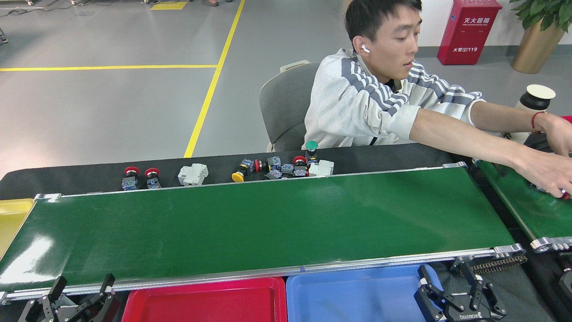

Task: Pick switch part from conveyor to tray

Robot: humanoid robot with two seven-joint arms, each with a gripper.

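No switch part lies on the conveyor (268,223) in front of us: its glossy green belt is bare from the yellow tray (11,219) at its left end to the roller at its right. We judge the task barely begun, or between rounds. Both trays just below the near rail, the red tray (205,304) and the blue tray (357,295), show only bare floor in the part we can see, so nothing seems delivered yet.

The switch parts (281,167) are on the black counter (67,176) beyond the far rail: two red-capped buttons (140,177) to the left, a pale grey breaker block (193,174) near them, then a loose cluster with yellow, red and green caps and a second pale block. They are just beside the belt but not on it.

A person (371,103) seated behind the counter reaches far to our right, with one hand (547,176) down on the smaller green belt (523,210), seemingly placing or handling a part there. We cannot make out what.

Our left gripper (82,286) waits low at the near rail, jaws spread apart, holding and touching nothing. Our right gripper (456,286) sits by the blue tray's right corner, fingers likewise parted and empty. What is left, as we judge it, is the whole job: wait for a part to ride in, grasp it, and set it in a tray.
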